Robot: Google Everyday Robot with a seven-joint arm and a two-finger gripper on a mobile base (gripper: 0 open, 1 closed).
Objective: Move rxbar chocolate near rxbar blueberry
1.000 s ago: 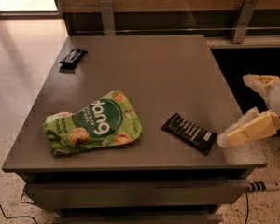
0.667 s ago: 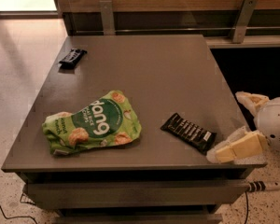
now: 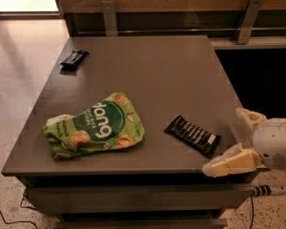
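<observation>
The rxbar chocolate (image 3: pixel 192 135), a black bar with white lettering, lies flat near the table's front right. The rxbar blueberry (image 3: pixel 75 59), a dark bar, lies at the far left corner of the table. My gripper (image 3: pixel 237 140) is at the table's front right corner, just right of the chocolate bar. It is open and empty. One pale finger (image 3: pixel 230 164) lies over the front edge and the other (image 3: pixel 249 116) is behind it. It does not touch the bar.
A green Dang snack bag (image 3: pixel 94 130) lies at the front left of the grey table (image 3: pixel 148 75), between the two bars. A wooden wall with metal brackets runs along the back. The floor drops away on the left and front.
My gripper has moved down toward the table's front right corner, its lower finger now at the front edge. The bars and the bag have not moved.
</observation>
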